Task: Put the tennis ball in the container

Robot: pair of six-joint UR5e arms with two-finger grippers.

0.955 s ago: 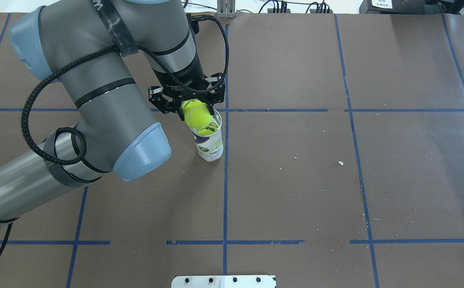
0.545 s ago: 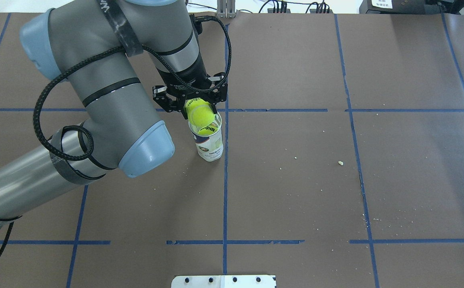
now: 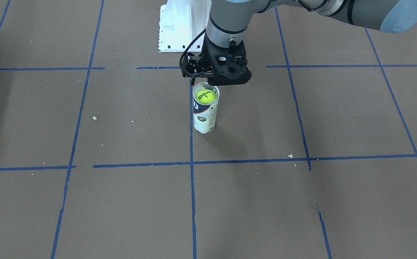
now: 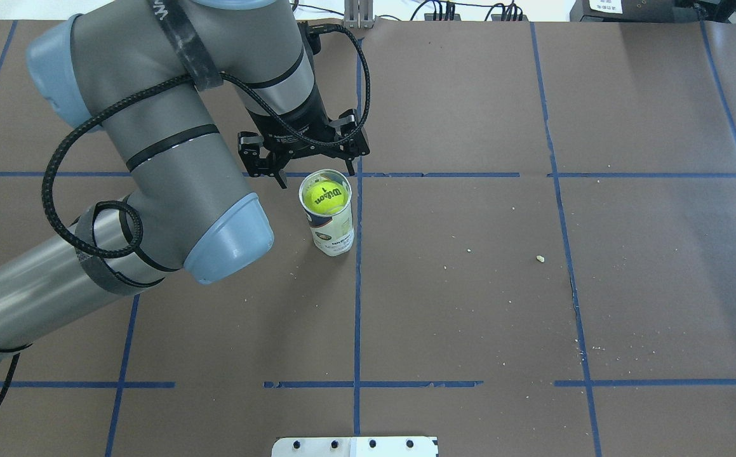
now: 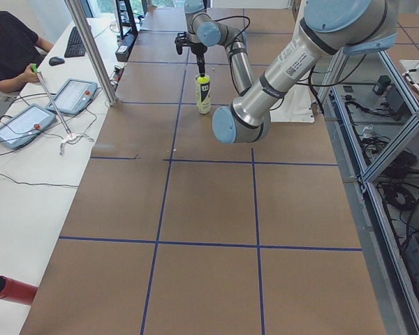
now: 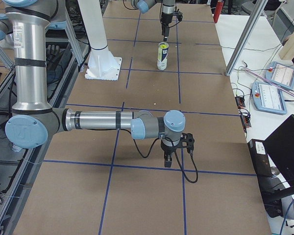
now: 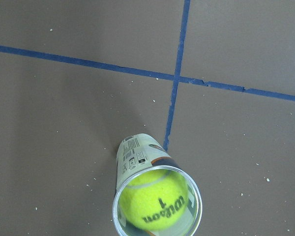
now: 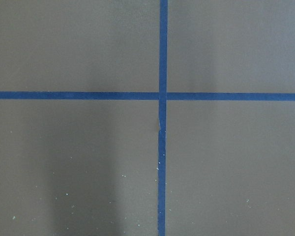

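The tennis ball sits inside the top of the container, its Wilson lettering and number 1 facing up. The tube stands upright on the brown table, beside a blue tape line. The front-facing view shows the ball just under the tube's rim, and the left wrist view looks down on the ball in the tube. My left gripper hovers just above and behind the tube's mouth, open and holding nothing. My right gripper shows only in the exterior right view, far from the tube; it holds nothing, but I cannot tell whether it is open or closed.
The white pedestal base stands behind the tube on the robot's side. Small crumbs dot the brown paper. An operators' bench with tablets runs along the far side, and a red cylinder lies there.
My left gripper has opened and let go of the tennis ball, which dropped from between the fingers into the tube. The gripper drew back slightly from the tube's mouth.
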